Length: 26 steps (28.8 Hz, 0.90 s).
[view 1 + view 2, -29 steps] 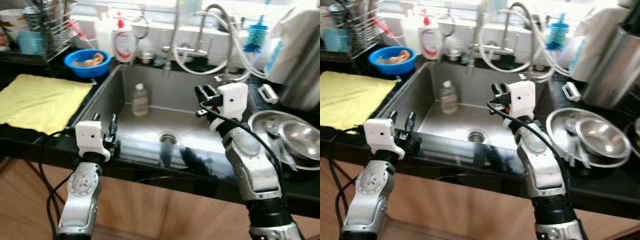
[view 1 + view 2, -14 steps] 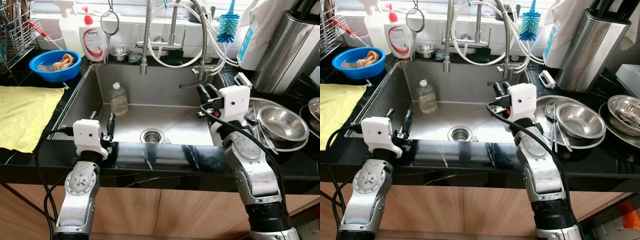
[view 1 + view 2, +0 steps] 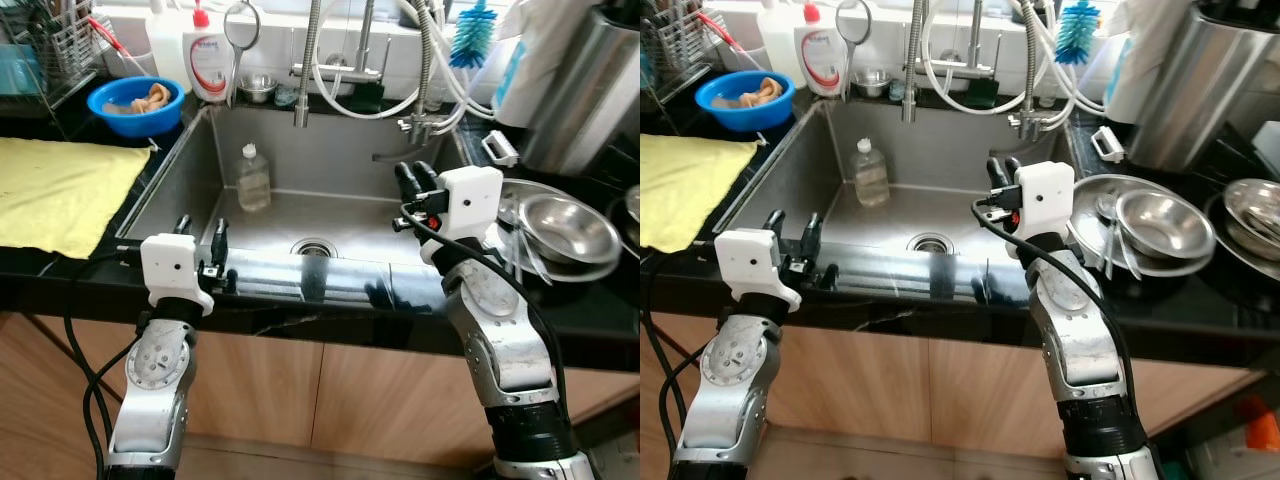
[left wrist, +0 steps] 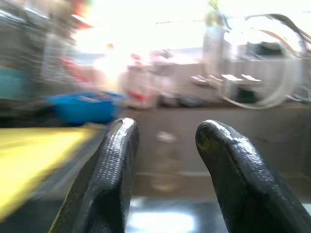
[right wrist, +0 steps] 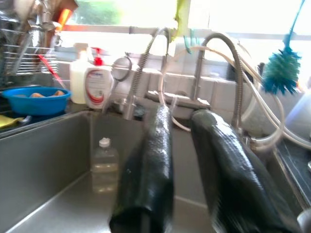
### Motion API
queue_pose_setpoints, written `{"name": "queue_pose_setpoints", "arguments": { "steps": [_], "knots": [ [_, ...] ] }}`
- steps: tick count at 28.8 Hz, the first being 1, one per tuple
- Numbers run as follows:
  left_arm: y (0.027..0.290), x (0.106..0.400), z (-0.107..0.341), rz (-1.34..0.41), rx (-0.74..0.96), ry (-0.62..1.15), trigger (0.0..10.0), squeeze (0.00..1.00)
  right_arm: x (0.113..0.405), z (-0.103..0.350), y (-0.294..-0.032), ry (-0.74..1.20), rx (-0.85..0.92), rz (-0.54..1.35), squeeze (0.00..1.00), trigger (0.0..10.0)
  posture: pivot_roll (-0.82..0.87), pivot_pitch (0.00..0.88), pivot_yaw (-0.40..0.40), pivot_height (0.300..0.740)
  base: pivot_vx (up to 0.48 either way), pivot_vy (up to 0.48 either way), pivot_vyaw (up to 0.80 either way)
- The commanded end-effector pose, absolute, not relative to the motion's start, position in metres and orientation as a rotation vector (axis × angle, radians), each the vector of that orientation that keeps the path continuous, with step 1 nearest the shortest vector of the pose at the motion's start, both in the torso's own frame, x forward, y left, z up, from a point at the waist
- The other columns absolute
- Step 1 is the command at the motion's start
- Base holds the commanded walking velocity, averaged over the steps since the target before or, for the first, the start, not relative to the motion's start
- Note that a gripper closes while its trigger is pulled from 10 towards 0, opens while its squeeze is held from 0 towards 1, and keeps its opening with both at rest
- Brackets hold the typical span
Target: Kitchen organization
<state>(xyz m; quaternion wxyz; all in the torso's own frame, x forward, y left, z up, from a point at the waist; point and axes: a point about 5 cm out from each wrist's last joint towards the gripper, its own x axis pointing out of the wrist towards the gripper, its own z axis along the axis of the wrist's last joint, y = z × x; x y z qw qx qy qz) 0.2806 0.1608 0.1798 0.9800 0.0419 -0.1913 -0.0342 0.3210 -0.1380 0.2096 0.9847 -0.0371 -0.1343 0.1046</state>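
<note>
A clear plastic bottle [image 3: 253, 177] stands upright at the back left of the steel sink [image 3: 170, 180]. My left gripper [image 3: 200, 232] hovers over the sink's front rim, open, with nothing between its fingers. My right gripper [image 3: 413, 177] is held over the right side of the sink, its fingers a small gap apart and empty. In the right wrist view the bottle [image 5: 104, 165] lies to the left of the fingers [image 5: 150, 160]. Stacked steel bowls [image 3: 572, 228] rest on the counter to the right.
A yellow cloth [image 3: 60, 190] covers the counter on the left. Behind it sit a blue bowl [image 3: 134, 101] and a dish rack [image 3: 50, 50]. A soap bottle [image 3: 209, 65], the faucet [image 3: 312, 60] with its hoses and a blue brush [image 3: 472, 45] line the back.
The whole picture has shifted and sharpened as the camera moved. Both arms keep the same pose over the sink, and the bottle stays put.
</note>
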Motion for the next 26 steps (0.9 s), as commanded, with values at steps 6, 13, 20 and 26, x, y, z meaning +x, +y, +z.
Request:
{"name": "queue_pose_setpoints", "arguments": {
  "steps": [6,13,20,26],
  "knots": [
    [0.162,0.279,0.172,-0.068,0.086,-0.353,10.0,0.0,0.32,0.218,-0.13,-0.315,-0.092,0.223,0.0,10.0,-0.06,0.0,-0.014,0.706,0.0,0.0,0.0],
    [0.161,0.277,0.17,-0.08,0.083,-0.34,10.0,0.0,0.323,0.216,-0.137,-0.293,-0.227,0.158,0.0,10.0,-0.06,0.0,-0.013,0.706,0.0,0.0,0.0],
    [0.159,0.278,0.168,-0.095,0.076,-0.331,10.0,0.0,0.326,0.216,-0.144,-0.288,-0.271,0.095,0.0,10.0,-0.06,0.0,-0.013,0.706,0.0,0.0,0.0],
    [0.162,0.28,0.169,-0.081,0.064,-0.324,10.0,0.0,0.327,0.218,-0.139,-0.302,-0.25,0.106,0.0,10.0,-0.06,0.0,-0.016,0.706,0.0,0.0,0.0]
  ]
}}
